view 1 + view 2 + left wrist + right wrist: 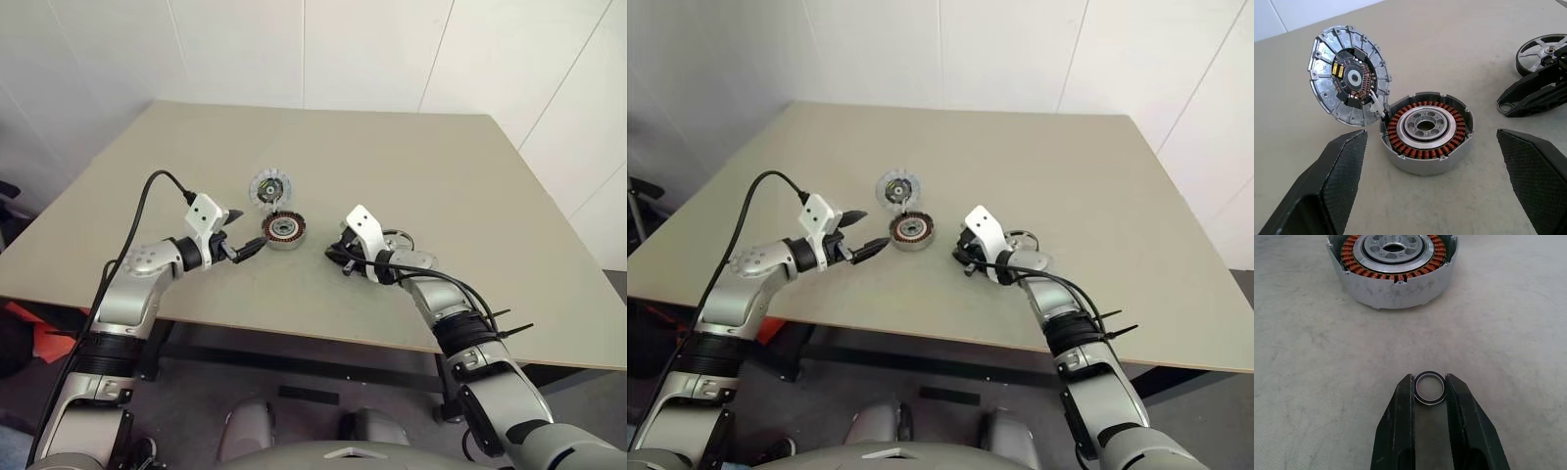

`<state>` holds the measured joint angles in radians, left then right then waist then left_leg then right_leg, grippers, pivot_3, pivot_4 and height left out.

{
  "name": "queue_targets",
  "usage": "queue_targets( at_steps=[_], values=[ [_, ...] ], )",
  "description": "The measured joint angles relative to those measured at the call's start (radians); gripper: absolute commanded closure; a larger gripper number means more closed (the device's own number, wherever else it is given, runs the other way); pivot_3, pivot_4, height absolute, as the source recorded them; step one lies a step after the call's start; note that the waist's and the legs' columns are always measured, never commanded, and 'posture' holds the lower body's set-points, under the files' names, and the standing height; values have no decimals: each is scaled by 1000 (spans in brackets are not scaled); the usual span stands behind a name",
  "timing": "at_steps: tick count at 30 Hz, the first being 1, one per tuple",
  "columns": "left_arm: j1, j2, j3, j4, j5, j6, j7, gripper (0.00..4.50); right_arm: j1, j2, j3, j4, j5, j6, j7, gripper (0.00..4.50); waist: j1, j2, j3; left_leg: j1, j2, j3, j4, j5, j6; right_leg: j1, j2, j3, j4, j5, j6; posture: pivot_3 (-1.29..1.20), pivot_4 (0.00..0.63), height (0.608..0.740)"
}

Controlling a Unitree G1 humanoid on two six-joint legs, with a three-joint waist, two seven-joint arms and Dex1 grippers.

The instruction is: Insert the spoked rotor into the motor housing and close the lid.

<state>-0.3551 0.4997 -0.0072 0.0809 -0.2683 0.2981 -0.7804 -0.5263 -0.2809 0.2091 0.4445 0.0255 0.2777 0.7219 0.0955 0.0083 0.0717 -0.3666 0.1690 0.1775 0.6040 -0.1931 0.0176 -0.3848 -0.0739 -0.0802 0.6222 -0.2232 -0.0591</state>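
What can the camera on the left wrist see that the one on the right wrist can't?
Left wrist view alone: the open lid hinged up beside the motor housing, the spoked rotor lying on the table, and the left tool's wide-apart fingers. Both share a small metal ring pinched between the right tool fingers, the housing with its copper windings and the table.
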Motion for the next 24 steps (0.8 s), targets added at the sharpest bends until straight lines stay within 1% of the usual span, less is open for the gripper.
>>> queue_targets(
  at_steps=[7, 16, 19, 24],
  values=[
    [-1, 0, 0, 0, 5, -11, 1, 0, -17, -8, -9, 0, -8, -12, -27, 3926, -1, 0, 0, -1, 0, 0, -1, 0, 0, -2, 0, 0, -1, 0, 0, 0, 0, 740],
    [-2, -3, 0, 4, 13, -19, 5, 0, -150, -5, -84, -27, 21, -8, -50, 3926, -2, 0, 0, -2, -1, 1, -6, 0, 0, -3, 0, 0, -3, 3, -7, 0, 0, 740],
    [-3, -4, 0, 7, 17, -20, 5, 0, -194, 1, -95, 44, 22, -24, -70, 3926, -2, 0, 0, -3, -1, 1, -6, 0, 0, -3, 0, 0, -3, 3, -8, 0, 0, 740],
    [-7, -10, -1, 15, 23, -27, 4, 0, -286, 10, -110, 319, -4, -122, -131, 3926, -3, 0, 0, -3, -1, 1, -6, 0, 0, -4, 0, 0, -3, 3, -8, 0, 0, 740]
  ],
)
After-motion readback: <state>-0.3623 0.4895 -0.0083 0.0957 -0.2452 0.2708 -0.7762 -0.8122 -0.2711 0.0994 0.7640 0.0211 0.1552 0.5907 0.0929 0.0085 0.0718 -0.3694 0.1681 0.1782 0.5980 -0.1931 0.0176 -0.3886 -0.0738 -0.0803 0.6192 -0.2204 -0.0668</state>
